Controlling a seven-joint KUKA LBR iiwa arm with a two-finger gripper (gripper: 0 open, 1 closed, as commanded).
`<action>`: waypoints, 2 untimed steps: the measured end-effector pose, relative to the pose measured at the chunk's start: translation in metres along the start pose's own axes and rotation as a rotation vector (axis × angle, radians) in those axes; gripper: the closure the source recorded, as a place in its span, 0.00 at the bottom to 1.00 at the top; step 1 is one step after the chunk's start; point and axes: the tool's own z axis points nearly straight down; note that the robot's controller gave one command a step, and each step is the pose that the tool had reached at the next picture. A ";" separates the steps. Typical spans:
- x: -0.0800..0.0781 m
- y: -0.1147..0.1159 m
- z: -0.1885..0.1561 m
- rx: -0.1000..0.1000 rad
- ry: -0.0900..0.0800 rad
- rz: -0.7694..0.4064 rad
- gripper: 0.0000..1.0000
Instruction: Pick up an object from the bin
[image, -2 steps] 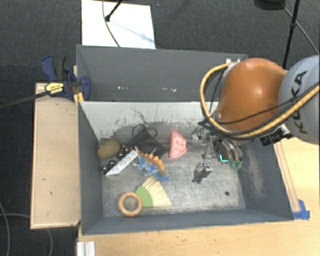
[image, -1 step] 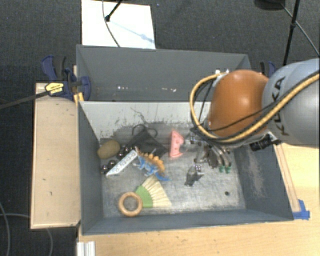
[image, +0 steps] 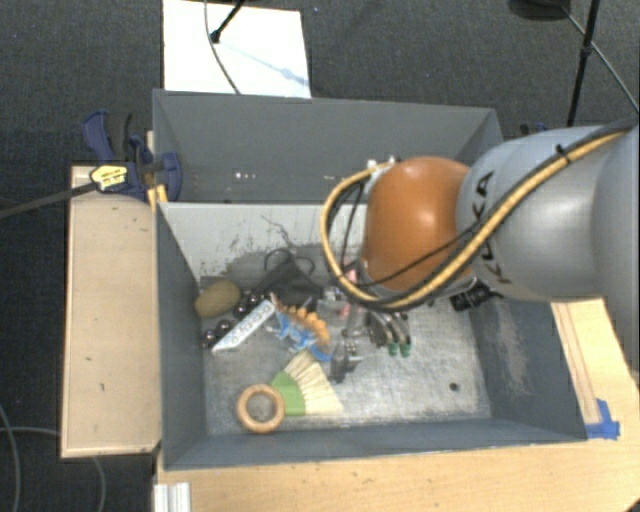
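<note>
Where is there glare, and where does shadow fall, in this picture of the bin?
Camera view: a pale sheen lies on top of the orange cover and along the grey arm; the bin floor is darker close under the arm, brighter at the front by the tape roll.

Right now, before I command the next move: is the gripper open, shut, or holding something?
Gripper: state cannot be told; it sits low in the bin, beside the white-and-green shuttlecock.

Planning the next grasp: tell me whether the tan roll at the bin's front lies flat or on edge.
Flat: the tan roll shows its whole ring and centre hole facing up from the bin floor.
</note>
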 end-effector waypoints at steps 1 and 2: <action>-0.061 -0.014 0.086 -0.004 -0.007 -0.170 1.00; -0.061 -0.014 0.086 -0.004 -0.007 -0.169 1.00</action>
